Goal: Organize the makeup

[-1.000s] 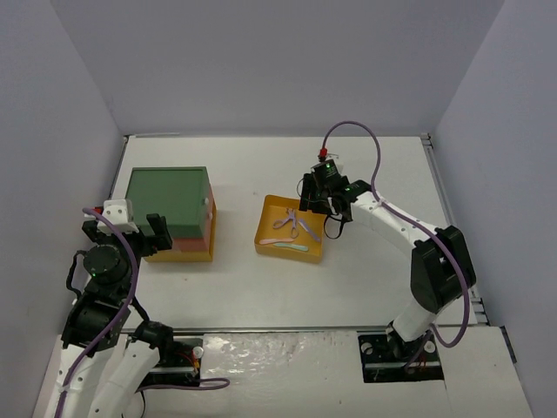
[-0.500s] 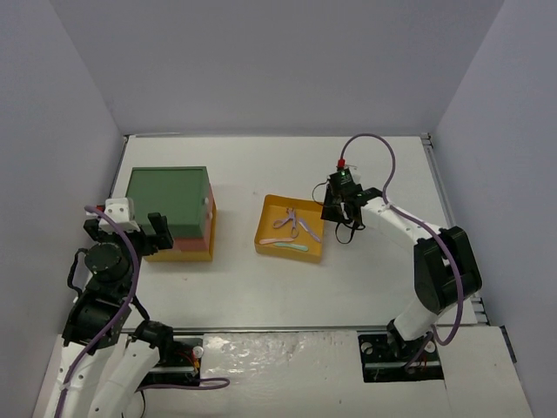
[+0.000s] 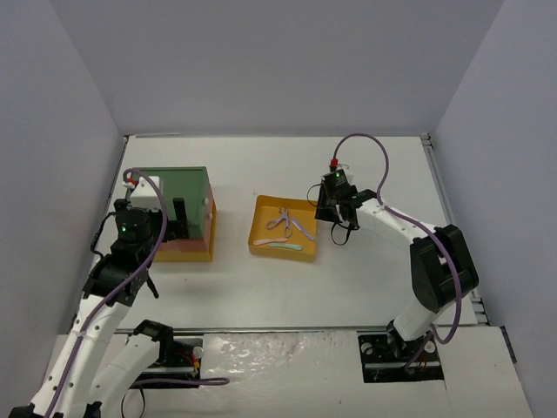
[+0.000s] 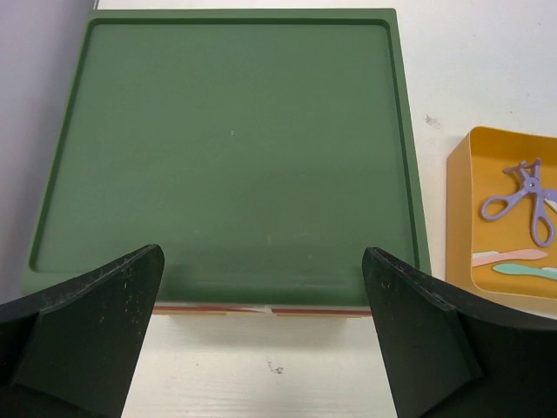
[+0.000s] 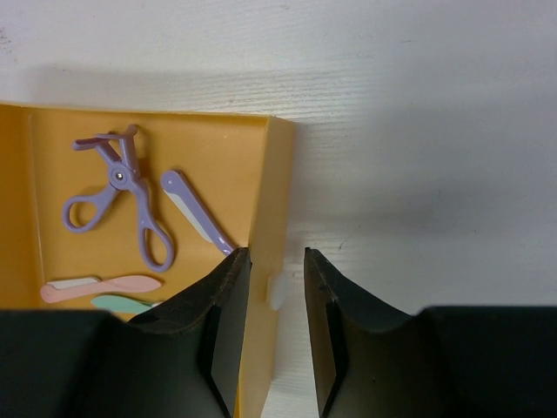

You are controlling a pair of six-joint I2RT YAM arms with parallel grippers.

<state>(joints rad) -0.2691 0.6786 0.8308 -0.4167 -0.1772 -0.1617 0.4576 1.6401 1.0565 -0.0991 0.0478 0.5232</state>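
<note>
A yellow tray in mid-table holds a lavender scissor-like tool, a lavender stick and a mint stick. In the right wrist view the tool, the lavender stick, a peach stick and the mint stick lie inside it. My right gripper straddles the tray's right wall, closed narrowly around it at a small white knob. My left gripper is open and empty over the near edge of the green box lid. No sponges, discs or dark sticks show.
The green-topped drawer box stands at the left, red and yellow layers under its lid. My left gripper hangs over its near side, my right gripper at the tray's right edge. Grey walls enclose the white table.
My right gripper went from over the tray to its right, then back onto the right wall; the tray shifted slightly left. My left arm swung down and forward over the green box.
</note>
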